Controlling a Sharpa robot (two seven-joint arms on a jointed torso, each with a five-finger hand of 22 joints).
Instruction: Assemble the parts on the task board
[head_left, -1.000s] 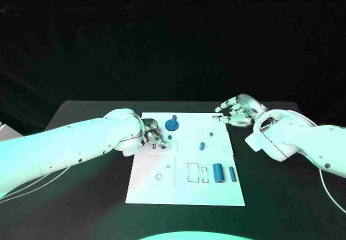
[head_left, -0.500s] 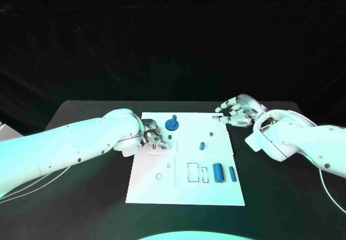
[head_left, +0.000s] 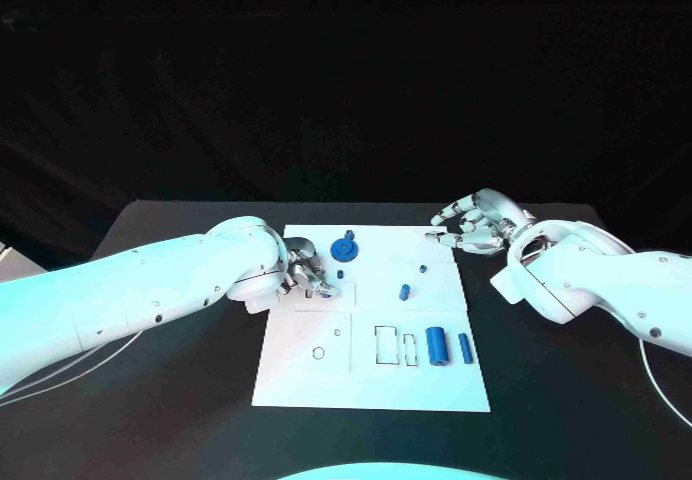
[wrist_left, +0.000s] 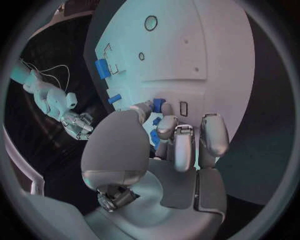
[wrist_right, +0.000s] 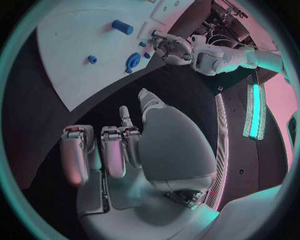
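Left hand (head_left: 307, 275) on task board (head_left: 361, 385) left edge, pinching small blue part (wrist_left: 158, 105). Part looks rigid, light, slick: hold by sides. Right hand (head_left: 473, 225) off board's far right corner, fingers loosely curled, holding nothing.

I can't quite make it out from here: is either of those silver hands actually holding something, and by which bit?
The left hand pinches a small blue part between its fingers; which end cannot be told. The right hand holds nothing.
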